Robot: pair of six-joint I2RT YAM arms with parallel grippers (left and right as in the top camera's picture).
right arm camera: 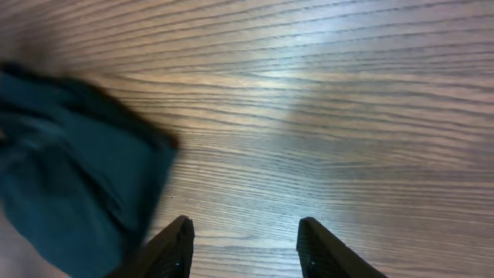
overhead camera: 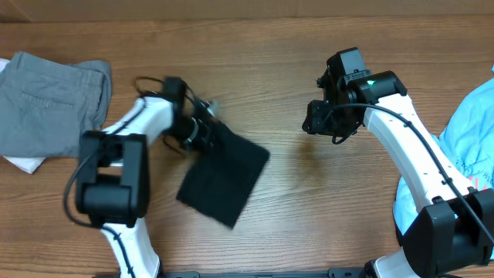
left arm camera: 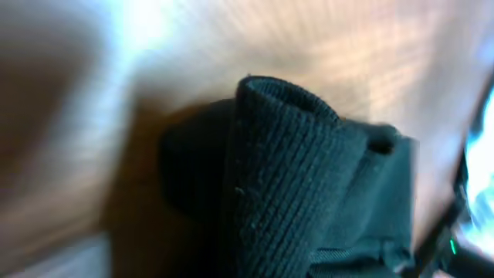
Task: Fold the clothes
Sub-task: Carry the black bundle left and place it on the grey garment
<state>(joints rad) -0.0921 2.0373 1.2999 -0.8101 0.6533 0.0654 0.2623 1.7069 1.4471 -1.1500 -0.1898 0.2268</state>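
The black shirt [overhead camera: 224,176] lies folded into a rough square on the wooden table, left of centre. My left gripper [overhead camera: 202,128] is at its upper left corner and is shut on the cloth. In the left wrist view a ribbed black fold [left arm camera: 285,170] stands in the lower middle of the frame and hides the fingers. My right gripper [overhead camera: 319,121] hovers to the right of the shirt, open and empty, with bare wood between its fingers [right arm camera: 245,235]. The shirt shows blurred at the left of the right wrist view [right arm camera: 69,170]. A light blue T-shirt [overhead camera: 472,139] lies at the right edge.
A folded grey garment [overhead camera: 50,100] lies at the far left with a white piece [overhead camera: 23,163] under it. Bare wooden table [overhead camera: 309,201] lies between the black shirt and the right arm.
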